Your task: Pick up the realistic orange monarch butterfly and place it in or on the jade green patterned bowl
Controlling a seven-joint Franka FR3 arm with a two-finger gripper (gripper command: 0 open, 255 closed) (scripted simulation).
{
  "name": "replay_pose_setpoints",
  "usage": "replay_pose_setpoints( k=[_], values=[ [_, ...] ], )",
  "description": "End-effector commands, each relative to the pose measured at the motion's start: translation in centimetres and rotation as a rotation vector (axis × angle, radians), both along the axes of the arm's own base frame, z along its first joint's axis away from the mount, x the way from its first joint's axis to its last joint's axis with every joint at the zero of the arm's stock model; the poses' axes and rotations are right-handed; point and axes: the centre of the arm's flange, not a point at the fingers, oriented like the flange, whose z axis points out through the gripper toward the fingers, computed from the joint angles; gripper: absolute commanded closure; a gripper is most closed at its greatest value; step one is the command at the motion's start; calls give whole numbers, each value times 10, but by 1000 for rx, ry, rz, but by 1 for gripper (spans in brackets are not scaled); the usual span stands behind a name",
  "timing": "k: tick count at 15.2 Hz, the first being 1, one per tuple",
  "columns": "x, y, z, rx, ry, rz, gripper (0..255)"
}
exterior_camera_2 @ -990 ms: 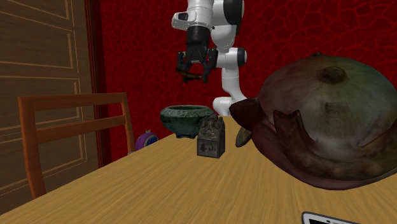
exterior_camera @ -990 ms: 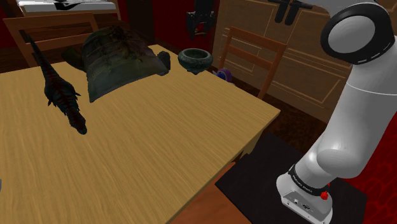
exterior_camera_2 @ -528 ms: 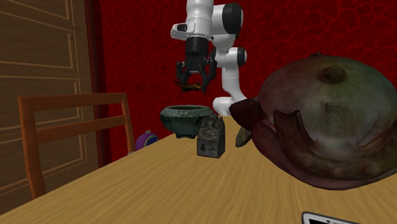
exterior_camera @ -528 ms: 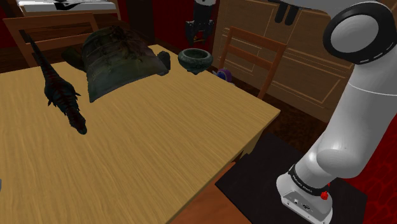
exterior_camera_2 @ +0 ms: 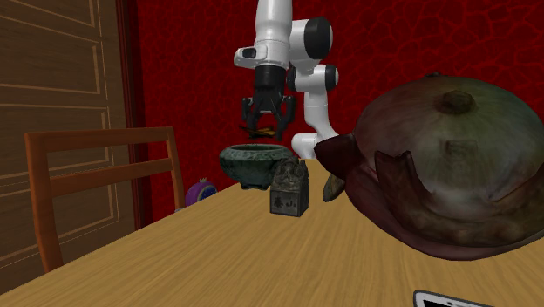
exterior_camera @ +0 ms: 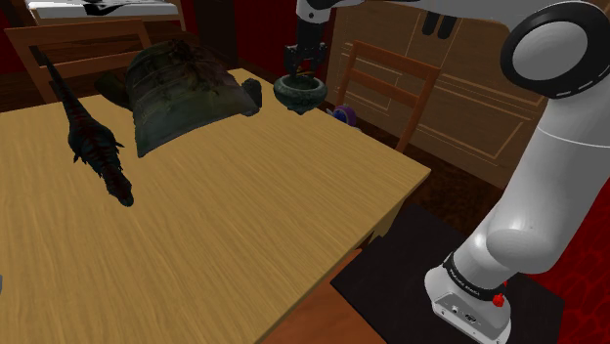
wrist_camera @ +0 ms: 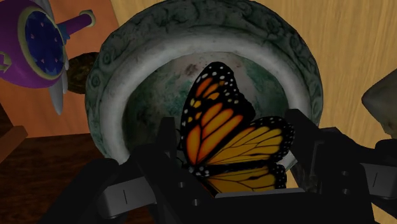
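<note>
The gripper [exterior_camera_2: 265, 127] pinches the orange-and-black butterfly [wrist_camera: 228, 135] low on its wings, right above the green patterned bowl [wrist_camera: 125, 58] — it looks light, thin and fragile, so a gentle hold near the body seems safest.

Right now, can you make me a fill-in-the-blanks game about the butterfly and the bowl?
The black gripper is shut on the ____.
The butterfly hangs right ____ the bowl, not yet inside it.
The butterfly's wings are black and ____.
The bowl's colour is dark ____.
Missing words: butterfly, above, orange, green.
</note>
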Motion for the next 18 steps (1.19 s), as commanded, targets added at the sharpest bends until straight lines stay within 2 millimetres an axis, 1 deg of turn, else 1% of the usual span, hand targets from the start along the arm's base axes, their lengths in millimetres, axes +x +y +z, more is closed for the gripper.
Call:
replay_pose_setpoints(
  k=[1, 5, 6, 11, 14, 15, 18],
  values=[
    [0, 0, -1, 0, 0, 0, 255],
    [0, 0, -1, 0, 0, 0, 255],
    [0, 0, -1, 0, 0, 0, 0],
    [0, 0, -1, 0, 0, 0, 0],
    [-6, 1, 39, 0, 0, 0, 0],
    [-7, 1, 49, 0, 0, 0, 0],
    [-7, 1, 49, 0, 0, 0, 0]
  ],
)
